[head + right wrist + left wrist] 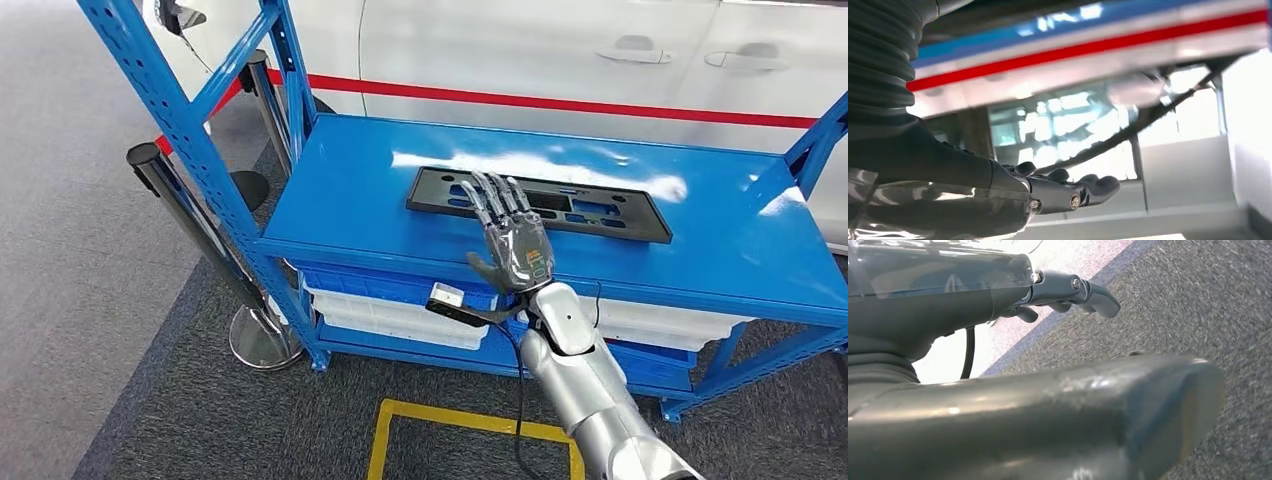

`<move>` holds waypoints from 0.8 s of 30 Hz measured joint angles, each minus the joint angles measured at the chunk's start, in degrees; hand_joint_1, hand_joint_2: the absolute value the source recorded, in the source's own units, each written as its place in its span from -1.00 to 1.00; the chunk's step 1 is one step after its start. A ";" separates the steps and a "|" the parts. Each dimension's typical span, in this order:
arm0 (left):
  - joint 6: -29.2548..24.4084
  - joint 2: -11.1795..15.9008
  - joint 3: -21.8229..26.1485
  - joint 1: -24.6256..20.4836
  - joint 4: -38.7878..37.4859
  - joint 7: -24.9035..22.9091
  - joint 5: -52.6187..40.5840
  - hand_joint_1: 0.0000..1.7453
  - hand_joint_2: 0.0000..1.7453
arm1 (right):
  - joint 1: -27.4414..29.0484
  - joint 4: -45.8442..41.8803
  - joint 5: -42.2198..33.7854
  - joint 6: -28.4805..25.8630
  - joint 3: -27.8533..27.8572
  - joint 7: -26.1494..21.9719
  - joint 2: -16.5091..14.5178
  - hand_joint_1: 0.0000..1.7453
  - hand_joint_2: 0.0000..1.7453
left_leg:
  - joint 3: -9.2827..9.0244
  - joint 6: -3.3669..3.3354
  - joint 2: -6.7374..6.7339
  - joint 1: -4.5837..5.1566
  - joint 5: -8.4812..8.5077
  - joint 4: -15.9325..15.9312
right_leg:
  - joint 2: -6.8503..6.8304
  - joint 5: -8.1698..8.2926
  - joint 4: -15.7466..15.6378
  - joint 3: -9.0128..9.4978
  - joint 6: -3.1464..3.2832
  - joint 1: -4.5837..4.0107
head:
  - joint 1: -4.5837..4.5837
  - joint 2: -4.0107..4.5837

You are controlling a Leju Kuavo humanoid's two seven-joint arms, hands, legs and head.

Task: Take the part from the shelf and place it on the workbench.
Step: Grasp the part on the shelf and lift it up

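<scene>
Behind the blue shelf (330,215) stands a white car (560,50) with a red barrier belt in front of it, and grey carpet (90,250) covers the floor, with a yellow square marked on it (470,425). On the top board of the shelf lies the part (610,215), a long, flat, black plastic frame with several openings cut into it. Our right hand (512,240) is above the near left portion of this frame, with its back turned up and its fingers stretched out and a little spread; it holds nothing, and we cannot say for sure if the fingertips touch the plastic or only hover above it. Our left hand (1068,292) hangs over the carpet, its fingers slightly bent and holding nothing. We judge the frame to be light and rather stiff, but because it is long and thin it may bend or swing when it is lifted from one end. Its surface looks smooth, and the painted board under it is shiny, so it may slide away when pushed. We think the best place to hold it is the near long edge, close to the middle, or through one of the openings, with the thumb below and the fingers above. White bins (400,315) sit on the lower level.
</scene>
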State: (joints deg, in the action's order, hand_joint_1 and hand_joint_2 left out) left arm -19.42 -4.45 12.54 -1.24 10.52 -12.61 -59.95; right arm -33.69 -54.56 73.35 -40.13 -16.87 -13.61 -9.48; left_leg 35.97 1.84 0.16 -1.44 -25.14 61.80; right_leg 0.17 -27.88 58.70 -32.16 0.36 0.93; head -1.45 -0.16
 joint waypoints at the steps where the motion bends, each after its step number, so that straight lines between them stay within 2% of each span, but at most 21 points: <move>1: 0.01 -0.05 0.33 -0.02 -0.02 -0.05 0.00 -1.00 -1.00 | 0.85 -2.56 -0.13 -0.01 0.06 0.83 -0.29 -1.00 1.00 | -0.58 -0.25 0.05 0.02 0.16 -1.46 | 0.01 -0.30 0.28 -0.09 -0.26 -0.12 | 0.03 0.00; 3: 0.02 -0.11 0.83 0.01 -0.03 -0.09 -0.30 -1.00 -1.00 | 1.63 -6.10 -0.11 -0.01 -0.36 4.38 -0.27 -1.00 1.00 | -0.87 -0.88 0.26 0.16 -0.17 -2.16 | -0.01 -0.38 0.39 -0.24 0.12 -0.27 | 0.19 0.00; 5: 0.02 -0.14 1.17 0.16 -0.03 0.02 -0.78 -1.00 -1.00 | 1.33 -7.36 -0.44 0.00 -0.76 7.25 0.22 -1.00 1.00 | -0.85 -1.07 0.35 0.28 -0.13 -2.19 | -0.07 -0.25 0.08 -0.11 0.72 -0.24 | 0.39 0.00; 6: 0.01 -0.14 1.36 0.19 -0.03 0.15 -1.02 -1.00 -1.00 | 1.01 -7.42 -0.64 0.01 -0.78 7.86 0.59 -1.00 1.00 | -0.85 -1.19 0.39 0.33 -0.14 -2.19 | -0.11 -0.24 -0.09 -0.02 0.72 -0.21 | 0.39 0.00; 10: 0.11 -0.16 1.95 0.08 -0.03 1.15 -2.37 -1.00 -1.00 | -1.10 -5.06 1.04 0.04 0.48 8.80 2.17 -1.00 1.00 | -0.84 -1.72 0.36 0.44 -0.21 -2.17 | -0.12 0.10 -0.67 0.23 0.14 -0.15 | 0.40 0.00; 13: 0.38 -0.16 2.01 -0.12 -0.03 2.15 -3.51 -1.00 -1.00 | -4.26 0.34 5.10 0.05 1.36 11.79 3.61 -1.00 1.00 | -0.82 -2.10 0.32 0.59 -0.18 -2.14 | -0.11 0.26 -0.82 0.25 -0.66 -0.03 | 0.39 0.00; 16: 0.68 -0.16 1.98 -0.20 -0.03 2.62 -4.37 -1.00 -1.00 | -7.95 7.38 9.51 0.06 1.37 15.27 4.94 -1.00 1.00 | -0.81 -2.20 0.32 0.68 -0.13 -2.12 | -0.12 0.34 -0.86 0.25 -1.34 0.08 | 0.38 0.01; 19: 0.80 -0.16 1.92 -0.30 -0.03 2.77 -5.05 -1.00 -1.00 | -10.81 14.00 12.86 0.13 1.28 18.21 5.54 -1.00 1.00 | -0.82 -2.31 0.31 0.69 -0.05 -2.13 | -0.12 0.40 -0.86 0.21 -1.64 0.08 | 0.37 0.00; 24: 0.79 -0.24 1.87 -0.37 -0.03 2.95 -5.55 -1.00 -1.00 | -13.69 22.06 14.87 2.05 1.00 20.68 6.04 -1.00 1.00 | -0.84 -2.31 0.31 0.68 0.02 -2.18 | -0.13 0.40 -0.80 0.18 -1.67 -0.09 | 0.36 -0.01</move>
State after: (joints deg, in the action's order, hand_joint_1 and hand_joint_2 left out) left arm -18.63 -4.69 14.41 -1.62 10.49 -9.66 -65.51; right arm -47.38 -32.51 88.22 -38.08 -15.86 7.07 -3.44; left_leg 35.13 -0.47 0.47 -0.76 -25.12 59.62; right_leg 0.04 -27.47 57.89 -31.98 -1.31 0.84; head -1.09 -0.16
